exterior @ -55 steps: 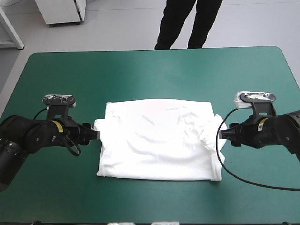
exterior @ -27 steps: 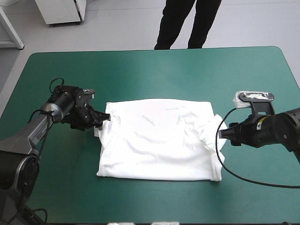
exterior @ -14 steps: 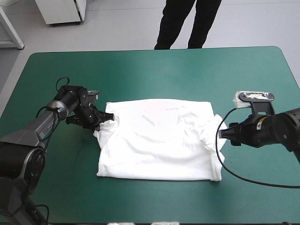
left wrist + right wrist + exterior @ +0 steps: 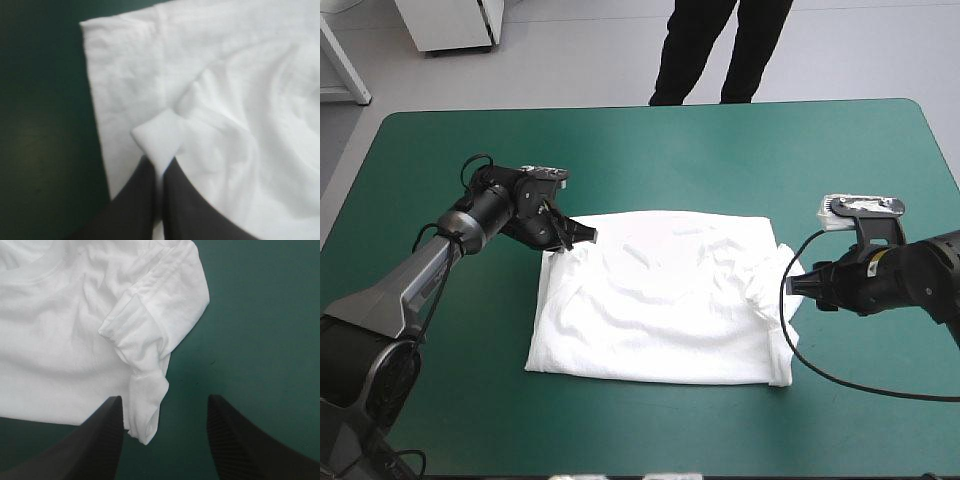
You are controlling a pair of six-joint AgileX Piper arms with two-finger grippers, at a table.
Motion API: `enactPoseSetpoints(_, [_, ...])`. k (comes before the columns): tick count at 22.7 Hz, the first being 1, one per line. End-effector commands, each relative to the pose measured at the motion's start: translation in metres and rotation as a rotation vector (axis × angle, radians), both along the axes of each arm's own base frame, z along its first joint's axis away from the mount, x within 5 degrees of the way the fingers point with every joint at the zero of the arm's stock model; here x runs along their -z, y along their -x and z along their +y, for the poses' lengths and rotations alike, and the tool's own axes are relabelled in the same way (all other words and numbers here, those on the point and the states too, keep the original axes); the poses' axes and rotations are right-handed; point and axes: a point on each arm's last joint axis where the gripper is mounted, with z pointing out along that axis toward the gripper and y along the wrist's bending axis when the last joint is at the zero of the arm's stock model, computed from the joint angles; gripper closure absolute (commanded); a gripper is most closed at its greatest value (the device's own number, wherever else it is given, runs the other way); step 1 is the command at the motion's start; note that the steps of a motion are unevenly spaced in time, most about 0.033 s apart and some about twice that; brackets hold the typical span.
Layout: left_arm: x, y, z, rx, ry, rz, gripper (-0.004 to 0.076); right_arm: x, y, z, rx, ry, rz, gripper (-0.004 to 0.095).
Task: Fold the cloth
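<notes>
Pinches the left sleeve of the T-shirt (image 4: 655,300), flat at the middle of the counter (image 4: 720,150), in clamped left jaws; risks slipping with so thin a bite. Holds right jaws apart by the bunched right sleeve (image 4: 150,325), gripping nothing, so risks skewing the fold with a one-sided pull. Shows no readable brand or writing.

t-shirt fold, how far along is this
Done: the T-shirt lies spread as a rough rectangle on the teal-green cover. In hand: the left end effector is shut on the T-shirt's left-edge flap, raised over the body near the far left corner. Left: the right sleeve lies bunched beside the open right end effector, ungripped, and the body is not yet folded into a bundle.
</notes>
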Motion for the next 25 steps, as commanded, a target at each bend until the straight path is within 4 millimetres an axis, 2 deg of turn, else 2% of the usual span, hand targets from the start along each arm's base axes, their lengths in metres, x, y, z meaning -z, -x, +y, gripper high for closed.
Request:
enactPoseSetpoints(1, [-0.026,0.009,-0.022,0.046,0.073,-0.082,0.0734,-0.011,0.003,-0.001,0.002,-0.013,-0.041,0.0426])
enactPoseSetpoints(6, [-0.004,0.009,-0.047,0.104,0.06,-0.034,0.0734,-0.011,0.003,-0.001,0.002,-0.013,-0.041,0.0426])
enactPoseSetpoints(13, [0.035,0.003,-0.056,0.107,0.045,0.113,0.0733,-0.012,0.004,-0.001,0.007,-0.017,-0.042,0.0426])
enactPoseSetpoints(16, [0.036,0.004,-0.056,0.108,0.041,0.123,0.0694,-0.012,0.004,-0.001,0.007,-0.017,-0.042,0.0426])
enactPoseSetpoints(18, [0.027,0.007,-0.057,0.141,0.07,0.104,0.0552,-0.012,0.004,-0.001,0.007,-0.017,-0.042,0.0426])
enactPoseSetpoints(19, [0.018,0.009,-0.057,0.147,0.094,0.081,0.0423,-0.012,0.004,-0.001,0.007,-0.017,-0.042,0.0426])
enactPoseSetpoints(20, [0.014,0.01,-0.057,0.147,0.098,0.068,0.0371,-0.012,0.004,-0.001,0.007,-0.017,-0.042,0.0426])
enactPoseSetpoints(21, [0.005,0.013,-0.056,0.148,0.107,0.046,0.027,-0.012,0.004,-0.001,0.007,-0.017,-0.042,0.0426])
enactPoseSetpoints(22, [-0.004,0.016,-0.054,0.152,0.11,0.021,0.0208,-0.012,0.004,-0.001,0.007,-0.017,-0.042,0.0426])
enactPoseSetpoints(25, [-0.029,0.025,-0.048,0.158,0.121,-0.045,0.0211,-0.011,0.003,-0.002,0.015,-0.011,-0.041,0.0426])
